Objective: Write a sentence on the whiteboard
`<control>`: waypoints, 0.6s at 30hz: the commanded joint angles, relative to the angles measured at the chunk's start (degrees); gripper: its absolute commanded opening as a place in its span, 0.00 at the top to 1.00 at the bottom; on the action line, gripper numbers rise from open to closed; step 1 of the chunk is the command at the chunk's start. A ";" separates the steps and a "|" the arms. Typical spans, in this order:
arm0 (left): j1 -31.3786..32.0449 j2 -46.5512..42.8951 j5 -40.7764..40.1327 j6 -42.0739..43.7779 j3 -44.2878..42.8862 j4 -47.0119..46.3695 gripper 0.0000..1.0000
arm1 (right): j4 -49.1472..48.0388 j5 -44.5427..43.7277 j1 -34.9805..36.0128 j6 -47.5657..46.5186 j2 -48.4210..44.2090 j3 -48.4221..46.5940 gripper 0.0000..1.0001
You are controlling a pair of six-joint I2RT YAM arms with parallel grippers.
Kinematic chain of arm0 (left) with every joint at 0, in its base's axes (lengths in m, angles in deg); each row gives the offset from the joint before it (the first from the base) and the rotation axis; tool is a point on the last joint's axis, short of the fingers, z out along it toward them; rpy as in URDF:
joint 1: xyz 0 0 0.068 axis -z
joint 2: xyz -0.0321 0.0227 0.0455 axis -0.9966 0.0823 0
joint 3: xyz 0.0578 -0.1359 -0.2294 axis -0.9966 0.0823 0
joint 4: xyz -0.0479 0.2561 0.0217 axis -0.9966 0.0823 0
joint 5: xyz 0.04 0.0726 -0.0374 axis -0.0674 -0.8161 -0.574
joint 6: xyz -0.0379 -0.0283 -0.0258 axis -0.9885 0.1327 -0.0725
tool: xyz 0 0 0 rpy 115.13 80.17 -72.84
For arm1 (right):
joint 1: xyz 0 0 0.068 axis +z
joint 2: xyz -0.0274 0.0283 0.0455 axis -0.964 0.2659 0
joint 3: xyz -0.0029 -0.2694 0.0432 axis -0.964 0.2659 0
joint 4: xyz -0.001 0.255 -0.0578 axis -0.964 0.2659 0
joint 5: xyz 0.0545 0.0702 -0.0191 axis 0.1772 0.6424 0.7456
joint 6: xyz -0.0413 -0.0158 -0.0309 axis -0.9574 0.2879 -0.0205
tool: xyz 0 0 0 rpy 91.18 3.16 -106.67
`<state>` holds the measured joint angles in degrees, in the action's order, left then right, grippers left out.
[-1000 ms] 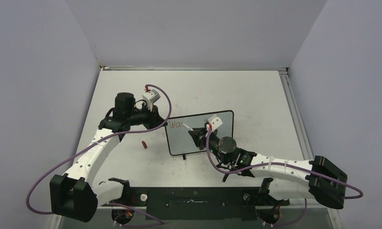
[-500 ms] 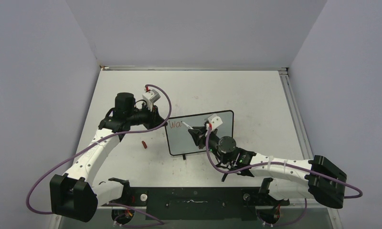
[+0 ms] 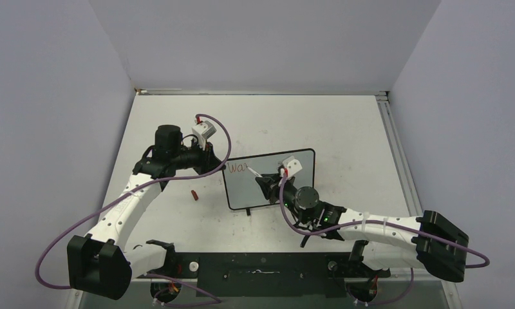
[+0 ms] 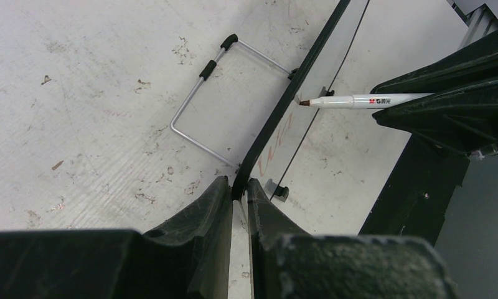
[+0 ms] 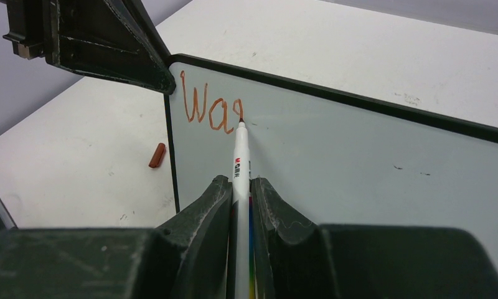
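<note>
Board: the whiteboard stood upon the table.
Left: the left gripper clamped its edge.
Right: the right gripper pinched the marker, tip at the sentence.
Advice: you needed light pressure and small strokes.

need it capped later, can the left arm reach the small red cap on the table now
Probably not yet: the left end effector is shut on the black-framed whiteboard's edge. The small red cap lies nearby in the open.

blocked: whiteboard mid-table, left gripper clamped on its left edge, right gripper + marker at near face, cap near-left | open: table far/right
</note>
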<state>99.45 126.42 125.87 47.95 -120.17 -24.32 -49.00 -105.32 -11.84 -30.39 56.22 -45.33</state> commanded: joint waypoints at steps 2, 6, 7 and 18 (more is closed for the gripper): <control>-0.44 -0.17 -1.89 1.14 -0.03 1.74 1.00 | -0.22 -1.44 0.27 1.81 -0.92 1.58 0.95; -0.44 -0.15 -1.92 1.10 0.06 1.73 1.00 | -0.12 -1.33 0.53 2.10 -0.21 1.86 0.95; -0.42 -0.17 -1.88 1.14 0.05 1.80 1.00 | -0.07 -1.39 0.58 2.10 -0.03 1.90 0.95; -0.46 -0.13 -1.93 1.16 0.05 1.79 1.00 | -2.81 -3.26 0.72 0.97 -0.49 1.19 0.95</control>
<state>99.45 126.42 125.89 47.95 -120.17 -24.32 -48.95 -105.51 -11.12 -28.77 56.13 -43.71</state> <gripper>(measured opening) 0.110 0.151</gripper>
